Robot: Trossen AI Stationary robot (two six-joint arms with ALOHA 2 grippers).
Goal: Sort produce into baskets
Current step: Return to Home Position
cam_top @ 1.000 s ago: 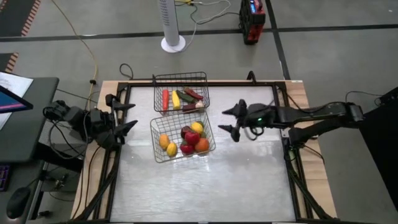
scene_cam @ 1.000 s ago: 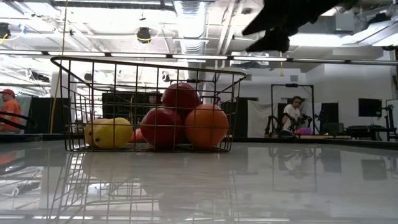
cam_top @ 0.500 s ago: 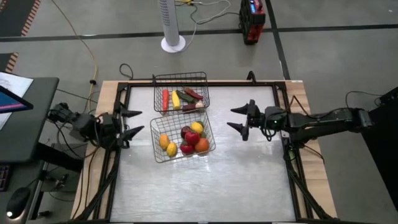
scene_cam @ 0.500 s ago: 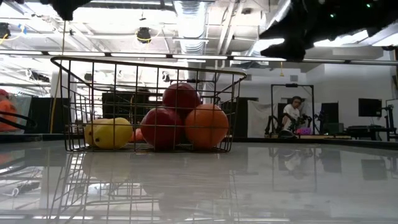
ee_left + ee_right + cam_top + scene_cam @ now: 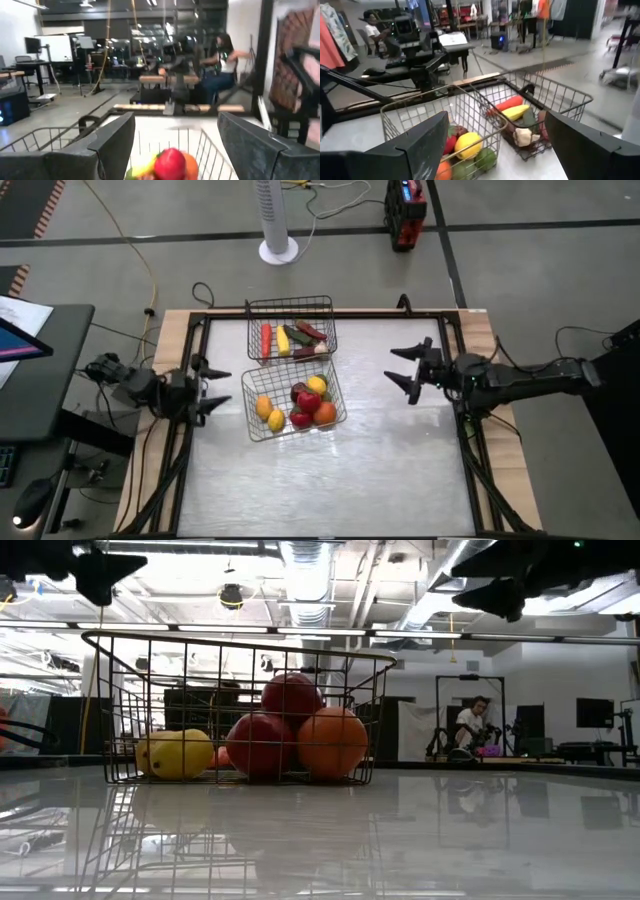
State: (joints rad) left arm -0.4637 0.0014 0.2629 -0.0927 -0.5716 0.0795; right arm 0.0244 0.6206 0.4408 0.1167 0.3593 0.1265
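Now the left gripper (image 5: 214, 387) and right gripper (image 5: 400, 370) are hovering either side of the fruit basket (image 5: 255, 383), jaws gaping, empty.

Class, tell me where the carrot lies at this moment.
In the high view, the carrot lies at the left end of the upper basket, right beside a yellow vegetable.

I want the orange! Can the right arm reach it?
Probably yes: the right gripper hangs open beside the fruit basket, which has no lid, and the orange lies uncovered on that side.
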